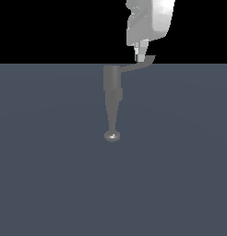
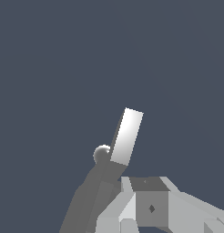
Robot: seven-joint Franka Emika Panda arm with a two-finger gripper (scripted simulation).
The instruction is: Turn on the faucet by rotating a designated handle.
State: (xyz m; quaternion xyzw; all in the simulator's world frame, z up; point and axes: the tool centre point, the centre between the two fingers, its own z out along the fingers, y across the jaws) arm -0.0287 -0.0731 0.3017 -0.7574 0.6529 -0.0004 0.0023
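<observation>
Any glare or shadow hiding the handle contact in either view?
Exterior view: flat lighting, no cast shadows; a highlight only on the spout tip; the gripper meets the handle against the black backdrop, the contact too small to confirm. Wrist view: the handle renders bright white, and the gripper is cropped at the frame edge.

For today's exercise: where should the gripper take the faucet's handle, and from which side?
Probably at the widened, upturned paddle end of the handle, coming from above where the gripper hangs. That end lies farthest from the faucet body, giving most leverage.
</observation>
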